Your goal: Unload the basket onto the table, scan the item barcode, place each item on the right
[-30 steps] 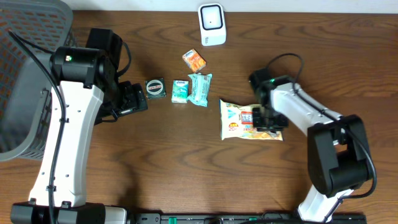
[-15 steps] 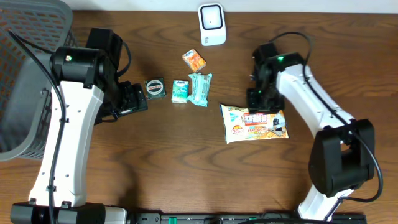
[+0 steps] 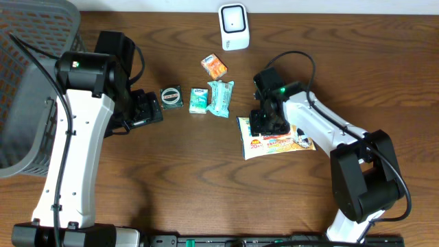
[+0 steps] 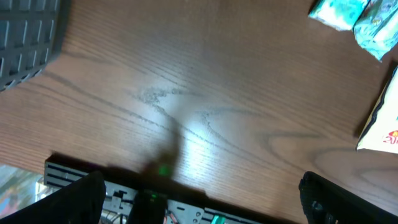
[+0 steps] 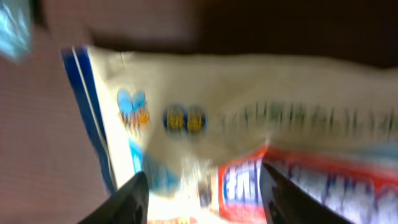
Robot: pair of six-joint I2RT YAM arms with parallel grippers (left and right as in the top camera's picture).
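White snack bag (image 3: 281,144) with blue edge stripe, red label band and orange food print, flat on the bench (image 3: 206,192), right of centre, well apart from the scanner (image 3: 233,27) at the far edge. Right fingers (image 5: 132,200) parted above its left end, apparently not pinching it; wrist view blurred. Left fingers (image 4: 81,199) spread wide.
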